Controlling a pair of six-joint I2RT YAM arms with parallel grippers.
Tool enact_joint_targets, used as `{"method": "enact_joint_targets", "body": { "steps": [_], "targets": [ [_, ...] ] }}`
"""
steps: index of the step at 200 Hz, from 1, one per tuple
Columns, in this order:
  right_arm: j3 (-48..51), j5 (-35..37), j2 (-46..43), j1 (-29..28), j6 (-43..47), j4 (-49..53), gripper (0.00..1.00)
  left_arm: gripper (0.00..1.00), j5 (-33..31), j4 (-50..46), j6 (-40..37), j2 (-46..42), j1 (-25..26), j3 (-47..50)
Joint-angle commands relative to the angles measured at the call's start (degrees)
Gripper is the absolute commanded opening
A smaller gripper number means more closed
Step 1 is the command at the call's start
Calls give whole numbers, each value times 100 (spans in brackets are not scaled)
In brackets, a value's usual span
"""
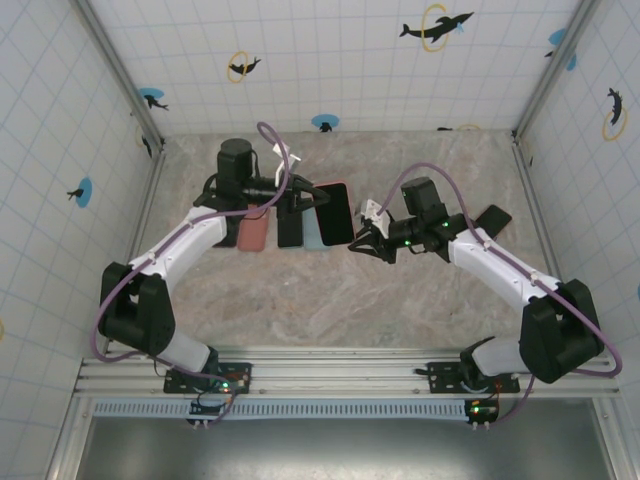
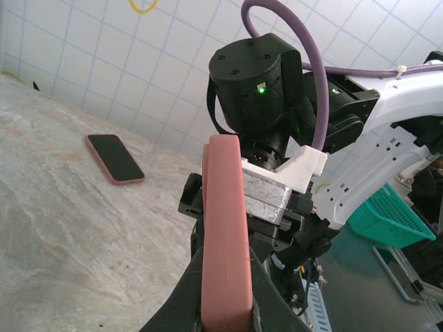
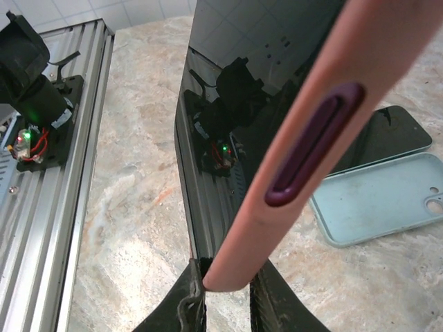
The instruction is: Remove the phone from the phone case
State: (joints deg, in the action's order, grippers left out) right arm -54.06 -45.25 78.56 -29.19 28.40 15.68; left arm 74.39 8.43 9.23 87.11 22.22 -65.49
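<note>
A phone (image 1: 335,212) with a black screen, in a pink phone case, is held up on edge above the table between both arms. My left gripper (image 1: 298,196) is shut on its far end. In the left wrist view the pink case (image 2: 225,221) stands clamped between the two fingers of the left gripper (image 2: 225,257). My right gripper (image 1: 358,240) is at the near corner. In the right wrist view the right gripper (image 3: 228,273) pinches that corner, one finger on the glass side of the phone (image 3: 228,104), the other on the back of the case (image 3: 325,83).
On the table under the held phone lie an empty pink case (image 1: 252,232), a bare black phone (image 1: 290,230) and a light blue case (image 1: 312,234). Another phone in a pink case (image 2: 114,159) lies beside the right arm (image 1: 493,220). Tiled walls enclose the table.
</note>
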Motion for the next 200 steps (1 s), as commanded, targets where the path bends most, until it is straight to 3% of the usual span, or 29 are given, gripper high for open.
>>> {"method": "enact_joint_targets", "body": {
  "steps": [1,38,121,200],
  "targets": [
    [-89,-320,-12,75,-421,-656,20,0,425,126,78,-227,28,78],
    [-40,-537,-34,56,-608,-811,22,0,376,122,68,-265,35,146],
    [-112,-590,-43,-78,-117,-236,27,0,403,113,46,-247,28,119],
    [-199,-607,5,-122,121,151,26,0,377,133,44,-247,29,169]
  ]
}}
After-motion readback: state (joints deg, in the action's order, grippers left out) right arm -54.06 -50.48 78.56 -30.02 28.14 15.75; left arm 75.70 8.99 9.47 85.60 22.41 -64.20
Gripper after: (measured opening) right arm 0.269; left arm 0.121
